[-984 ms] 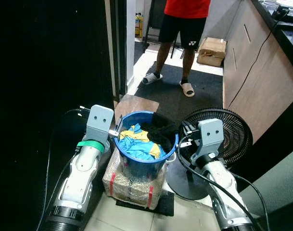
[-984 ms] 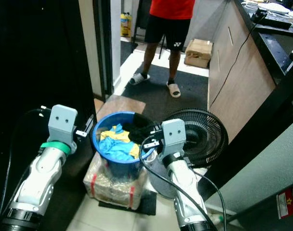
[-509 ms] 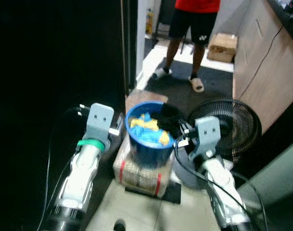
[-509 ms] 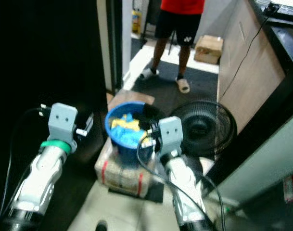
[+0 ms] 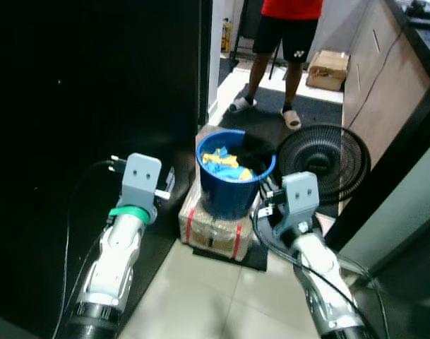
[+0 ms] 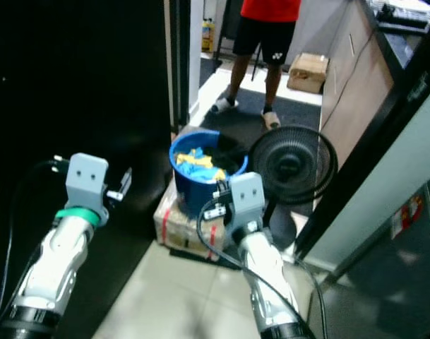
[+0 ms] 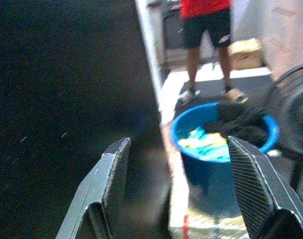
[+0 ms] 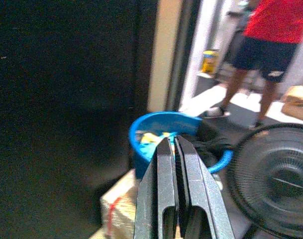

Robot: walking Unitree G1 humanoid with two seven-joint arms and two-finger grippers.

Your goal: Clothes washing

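Blue bucket (image 5: pixel 235 173) of clothes (image 5: pixel 225 160) sits on a box (image 5: pixel 215 222). Left gripper (image 7: pixel 178 189) spread wide beside it, right gripper (image 8: pixel 174 199) pinched together, fan (image 5: pixel 323 164) just behind.

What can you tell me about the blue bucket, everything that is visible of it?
The blue bucket is round, looks like plastic, and stands upright and open on a wrapped parcel with red tape bands, on the floor beside a black fan. It is full of clothes: blue and yellow fabric on one side, dark fabric on the other, hanging over the rim. Neither gripper touches it.
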